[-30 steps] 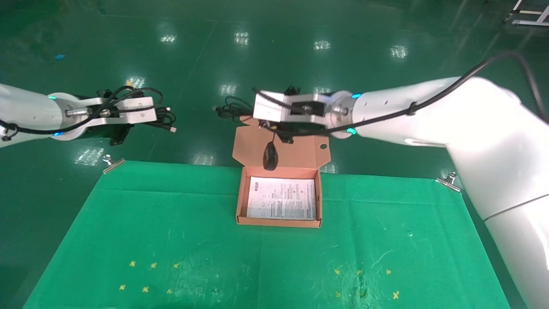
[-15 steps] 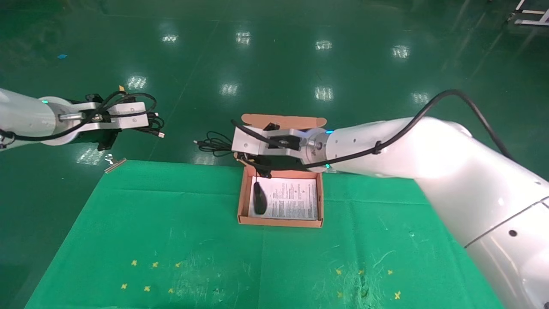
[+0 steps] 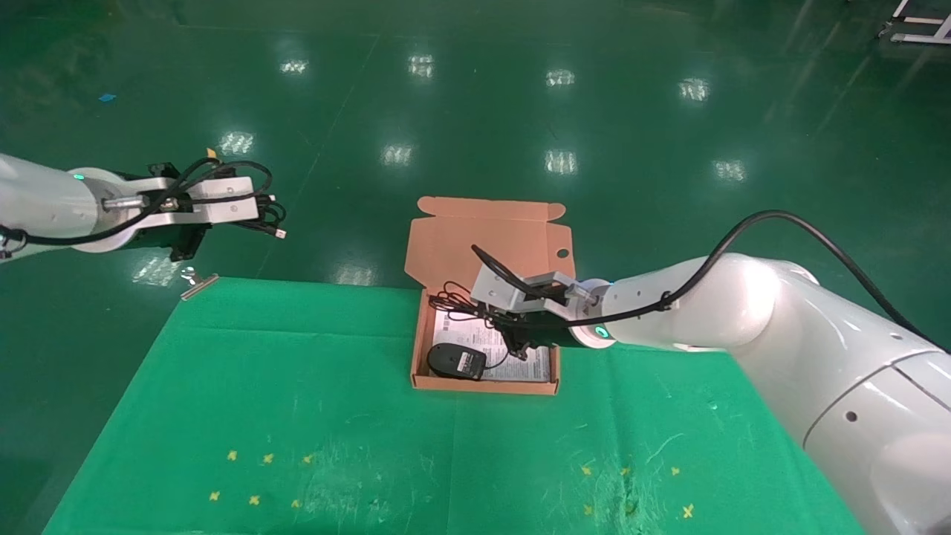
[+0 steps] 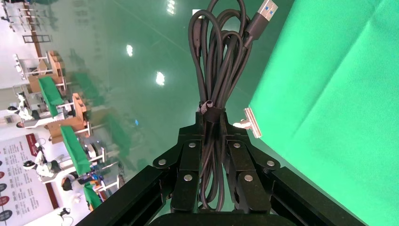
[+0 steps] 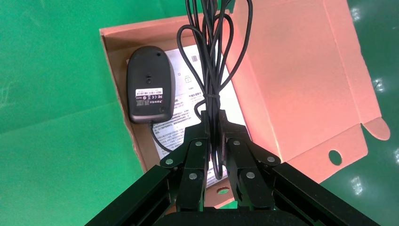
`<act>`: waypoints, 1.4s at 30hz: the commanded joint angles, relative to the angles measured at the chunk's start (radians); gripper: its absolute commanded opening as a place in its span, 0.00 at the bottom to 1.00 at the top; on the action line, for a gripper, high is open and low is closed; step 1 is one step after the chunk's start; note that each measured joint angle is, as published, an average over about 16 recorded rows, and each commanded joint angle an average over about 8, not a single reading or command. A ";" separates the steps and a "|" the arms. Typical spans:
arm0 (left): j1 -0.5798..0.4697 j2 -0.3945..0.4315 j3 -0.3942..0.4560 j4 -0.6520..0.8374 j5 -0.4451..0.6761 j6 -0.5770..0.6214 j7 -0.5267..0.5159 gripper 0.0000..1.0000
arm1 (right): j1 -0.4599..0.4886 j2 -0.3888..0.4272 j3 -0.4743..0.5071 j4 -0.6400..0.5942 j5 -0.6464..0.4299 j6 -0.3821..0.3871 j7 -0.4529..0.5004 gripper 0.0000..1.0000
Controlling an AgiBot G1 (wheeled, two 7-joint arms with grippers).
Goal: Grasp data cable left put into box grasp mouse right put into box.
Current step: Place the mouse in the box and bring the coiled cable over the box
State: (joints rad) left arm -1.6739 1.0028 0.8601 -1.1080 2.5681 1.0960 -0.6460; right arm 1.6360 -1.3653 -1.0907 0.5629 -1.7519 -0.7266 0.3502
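The right gripper (image 3: pixel 520 343) hangs low over the box (image 3: pixel 418 349), and its fingers (image 5: pixel 195 157) are clamped on the bundled loops of the mouse cord (image 5: pixel 212 70). From the fingers the thin cord runs out over the white printed sheet (image 3: pixel 524 364) and toward the open lid (image 3: pixel 490 241). One strand of it curves along the sheet to the mouse (image 3: pixel 456 361). The mouse lies inside the box, belly up with its label showing, in the near left corner and close beside the left wall. The gripper does not touch the mouse body, only the cord. The lid stands open behind the box, and its round hole (image 3: pixel 562 254) shows on the right flap.

The left gripper (image 3: pixel 256 214) is held in the air well to the left of the box, beyond the far left corner of the green cloth (image 3: pixel 297 416). Its fingers (image 4: pixel 186 165) are closed on the data cable (image 4: pixel 221 70), which is bundled in long loops with a tie around the middle. The metal USB plug (image 4: pixel 263 12) points away from the gripper. A metal clip (image 3: pixel 197 286) sits at the cloth corner below this arm.
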 commanded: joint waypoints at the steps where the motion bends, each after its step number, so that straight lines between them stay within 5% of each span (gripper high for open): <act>1: 0.000 0.000 0.000 0.000 0.000 0.000 0.000 0.00 | 0.003 -0.001 -0.021 -0.014 0.007 0.007 0.014 0.36; 6: 0.001 0.000 0.000 -0.002 0.000 0.001 0.000 0.00 | 0.006 0.003 -0.049 -0.017 0.018 0.006 0.020 0.97; 7: 0.001 0.001 0.001 -0.002 0.000 0.001 0.001 0.00 | 0.006 0.006 -0.053 -0.015 0.020 0.006 0.020 1.00; 26: 0.067 0.189 0.009 0.214 -0.152 -0.237 0.135 0.00 | 0.005 0.127 -0.074 0.066 0.002 0.004 0.067 1.00; 35: 0.098 0.332 0.008 0.460 -0.299 -0.438 0.304 0.00 | 0.043 0.225 -0.077 0.075 -0.044 0.009 0.110 1.00; 42: 0.134 0.363 0.051 0.494 -0.494 -0.516 0.439 0.00 | 0.083 0.297 -0.086 0.108 -0.091 0.000 0.135 1.00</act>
State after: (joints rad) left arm -1.5442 1.3636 0.9174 -0.6185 2.0762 0.5896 -0.2136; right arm 1.7169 -1.0695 -1.1745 0.6768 -1.8377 -0.7283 0.4865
